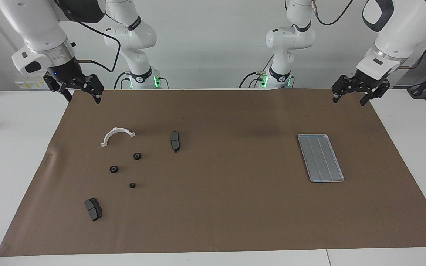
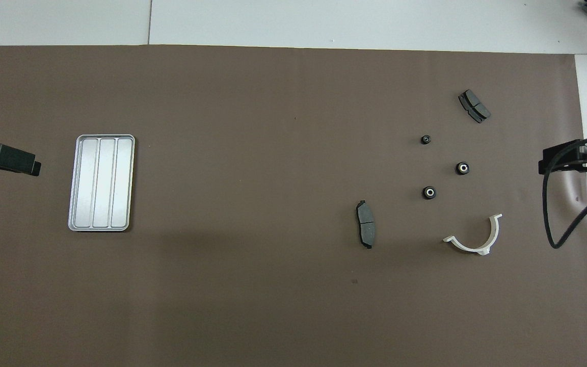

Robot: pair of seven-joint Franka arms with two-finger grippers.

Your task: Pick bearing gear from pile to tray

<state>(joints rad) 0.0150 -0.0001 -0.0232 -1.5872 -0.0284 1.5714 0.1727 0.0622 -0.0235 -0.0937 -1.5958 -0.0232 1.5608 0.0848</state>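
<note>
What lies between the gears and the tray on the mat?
Only one brake pad, close beside the gears and slightly nearer the robots. From there to the tray the brown mat shows nothing. Both claws hang raised at the mat's ends.

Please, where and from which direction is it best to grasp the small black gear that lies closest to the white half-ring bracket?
Probably from straight above, the hand's fingers closing across the round outer rim of the gear. It lies flat with its hole up, apart from the bracket.

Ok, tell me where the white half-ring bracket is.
The white half-ring bracket lies on the brown mat toward the right arm's end of the table, nearer to the robots than the three small black gears.
</note>
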